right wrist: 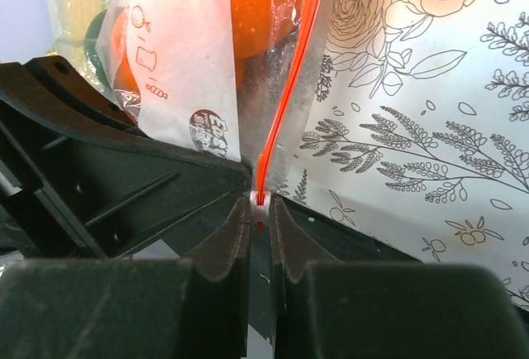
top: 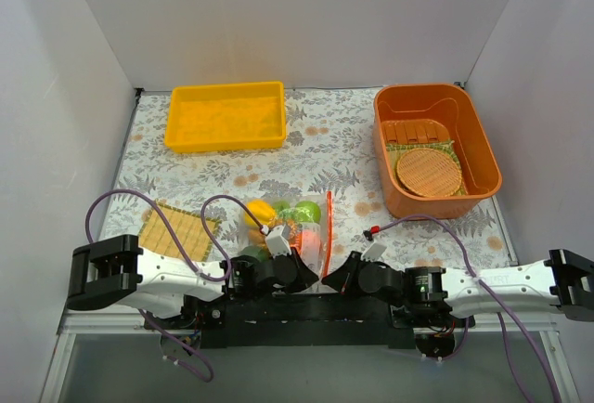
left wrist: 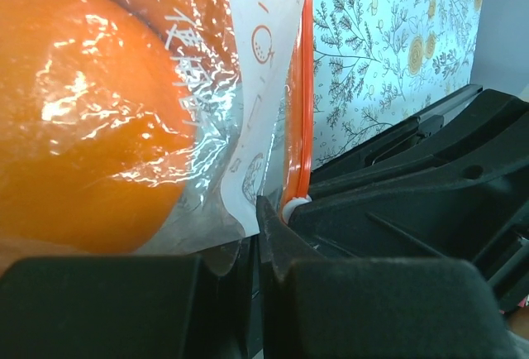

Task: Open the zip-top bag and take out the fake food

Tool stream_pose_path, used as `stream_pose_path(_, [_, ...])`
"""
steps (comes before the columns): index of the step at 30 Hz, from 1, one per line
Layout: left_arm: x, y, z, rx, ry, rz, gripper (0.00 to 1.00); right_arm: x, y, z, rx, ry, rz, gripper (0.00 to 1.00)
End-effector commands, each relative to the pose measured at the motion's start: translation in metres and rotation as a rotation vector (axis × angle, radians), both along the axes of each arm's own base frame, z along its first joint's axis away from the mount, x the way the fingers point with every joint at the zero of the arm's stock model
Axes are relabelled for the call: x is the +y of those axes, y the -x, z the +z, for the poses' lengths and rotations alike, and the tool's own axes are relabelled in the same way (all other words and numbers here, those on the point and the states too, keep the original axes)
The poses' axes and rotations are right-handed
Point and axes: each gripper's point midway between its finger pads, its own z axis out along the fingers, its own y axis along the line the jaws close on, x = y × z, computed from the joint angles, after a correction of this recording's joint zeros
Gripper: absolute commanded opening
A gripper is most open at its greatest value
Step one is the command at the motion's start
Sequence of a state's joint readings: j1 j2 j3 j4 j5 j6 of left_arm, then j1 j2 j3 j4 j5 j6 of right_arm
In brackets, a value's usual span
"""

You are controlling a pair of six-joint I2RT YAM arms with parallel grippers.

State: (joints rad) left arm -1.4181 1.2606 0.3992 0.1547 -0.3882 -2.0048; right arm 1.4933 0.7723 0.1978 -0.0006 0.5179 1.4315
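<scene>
The clear zip-top bag point(top: 299, 236) lies at the near middle of the table with its orange-red zip strip point(top: 328, 234) on the right side. Fake food shows through the plastic: a yellow piece point(top: 259, 210), a green ball point(top: 307, 211) and an orange ball point(left wrist: 83, 127). My left gripper point(left wrist: 254, 231) is shut on the bag's plastic edge just left of the strip point(left wrist: 299, 111). My right gripper point(right wrist: 259, 210) is shut on the white slider point(right wrist: 259, 200) at the near end of the strip point(right wrist: 285, 102). In the top view both grippers, left point(top: 290, 259) and right point(top: 336, 271), meet at the bag's near edge.
A yellow tray point(top: 225, 115) stands at the back left. An orange bin point(top: 483, 157) at the back right holds wooden slats point(top: 418, 131) and a round woven disc point(top: 429, 172). A straw mat point(top: 176, 231) lies left of the bag. Purple cables loop over the near table.
</scene>
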Motion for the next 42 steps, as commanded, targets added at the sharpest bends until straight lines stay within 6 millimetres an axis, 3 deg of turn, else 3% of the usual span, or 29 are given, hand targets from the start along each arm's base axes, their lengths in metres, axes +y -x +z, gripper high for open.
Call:
stream_pose_path(1, [-0.003, 0.012, 0.007, 0.2, 0.128, 0.092, 0.0, -0.007, -0.017, -0.004, -0.03, 0.013, -0.085, 0.01])
stream_pose_path(10, [-0.002, 0.016, 0.005, 0.208, 0.119, 0.067, 0.0, -0.002, -0.028, 0.002, -0.052, 0.027, -0.084, 0.01])
stream_pose_path(20, [0.0, 0.021, 0.005, 0.218, 0.1, 0.042, 0.0, -0.014, -0.061, 0.007, -0.108, 0.066, -0.112, 0.01])
stream_pose_path(29, [0.008, 0.027, 0.012, 0.232, 0.086, 0.023, 0.0, -0.027, -0.113, 0.016, -0.191, 0.177, -0.143, 0.01])
stream_pose_path(36, [0.012, 0.033, 0.024, 0.241, 0.084, -0.005, 0.0, -0.034, -0.17, 0.053, -0.261, 0.212, -0.19, 0.01])
stream_pose_path(38, [0.013, 0.035, 0.026, 0.243, 0.076, -0.015, 0.0, -0.037, -0.178, 0.056, -0.261, 0.228, -0.188, 0.01])
stream_pose_path(42, [0.009, 0.035, 0.045, 0.229, 0.099, -0.033, 0.0, -0.048, -0.206, 0.079, -0.302, 0.256, -0.234, 0.01])
